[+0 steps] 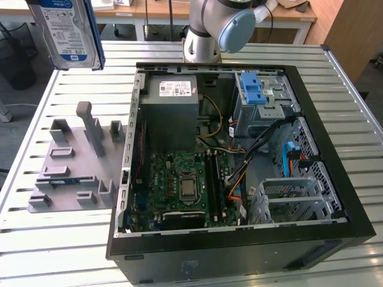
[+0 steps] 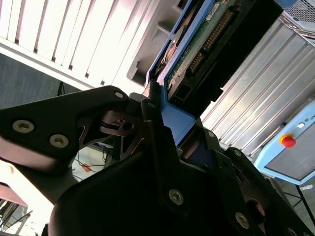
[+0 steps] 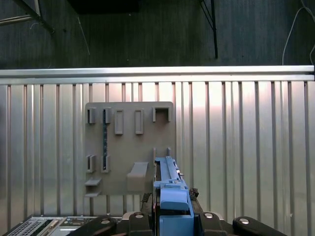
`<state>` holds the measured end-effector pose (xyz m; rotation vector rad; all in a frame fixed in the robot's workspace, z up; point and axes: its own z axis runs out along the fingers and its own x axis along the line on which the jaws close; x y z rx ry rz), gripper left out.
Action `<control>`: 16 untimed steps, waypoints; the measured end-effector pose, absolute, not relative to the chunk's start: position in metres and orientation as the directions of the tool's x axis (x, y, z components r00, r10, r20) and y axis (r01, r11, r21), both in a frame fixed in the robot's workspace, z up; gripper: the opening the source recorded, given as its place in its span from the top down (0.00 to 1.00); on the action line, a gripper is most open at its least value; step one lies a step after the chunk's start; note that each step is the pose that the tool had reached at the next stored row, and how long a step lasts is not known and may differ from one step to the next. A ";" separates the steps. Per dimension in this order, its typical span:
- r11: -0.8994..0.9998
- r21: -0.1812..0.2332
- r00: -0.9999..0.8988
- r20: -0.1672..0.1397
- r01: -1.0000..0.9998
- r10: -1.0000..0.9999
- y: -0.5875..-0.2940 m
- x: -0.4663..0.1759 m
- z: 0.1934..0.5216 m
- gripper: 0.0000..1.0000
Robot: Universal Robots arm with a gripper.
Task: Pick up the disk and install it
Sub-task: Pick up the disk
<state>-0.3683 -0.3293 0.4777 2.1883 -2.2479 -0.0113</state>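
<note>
The disk (image 1: 66, 33) hangs high above the slatted table at the exterior view's upper left, its blue-and-white label facing the camera and a blue carrier frame along its edges. In the second wrist view my gripper (image 2: 165, 115) is shut on the blue carrier of the disk (image 2: 197, 49), whose green circuit-board side shows. In the first wrist view the disk (image 3: 170, 189) stands edge-on in the gripper (image 3: 171, 211), above the grey fixture plate (image 3: 130, 142). The open computer case (image 1: 128, 179) lies well toward the exterior view's right of the disk.
A grey fixture plate (image 1: 72, 161) with upright holders lies beside the case. Inside the case are a drive bay with a light-blue latch (image 1: 254, 89), a grey power supply (image 1: 170, 113), a motherboard (image 1: 185, 185) and a lower drive cage (image 1: 293, 197). The arm's base (image 1: 206, 36) stands behind the case.
</note>
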 end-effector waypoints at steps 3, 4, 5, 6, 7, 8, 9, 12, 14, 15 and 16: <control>0.027 0.008 -0.027 -0.002 -1.000 -1.000 -0.329 -0.367 0.478 0.64; 0.027 0.008 -0.027 -0.002 -1.000 -1.000 -0.329 -0.366 0.478 0.64; 0.027 0.008 -0.027 -0.002 -1.000 -1.000 -0.329 -0.366 0.478 0.64; 0.027 0.008 -0.027 -0.002 -1.000 -1.000 -0.329 -0.365 0.478 0.64; 0.027 0.008 -0.027 -0.002 -1.000 -1.000 -0.329 -0.364 0.478 0.64; 0.027 0.008 -0.027 -0.002 -1.000 -1.000 -0.329 -0.363 0.478 0.64; 0.027 0.008 -0.027 -0.002 -1.000 -1.000 -0.329 -0.362 0.478 0.64; 0.027 0.008 -0.027 -0.002 -1.000 -1.000 -0.329 -0.360 0.478 0.64; 0.027 0.008 -0.027 -0.002 -1.000 -1.000 -0.329 -0.358 0.478 0.64; 0.027 0.008 -0.027 -0.002 -1.000 -1.000 -0.330 -0.357 0.478 0.64; 0.027 0.008 -0.027 -0.002 -1.000 -1.000 -0.330 -0.356 0.478 0.64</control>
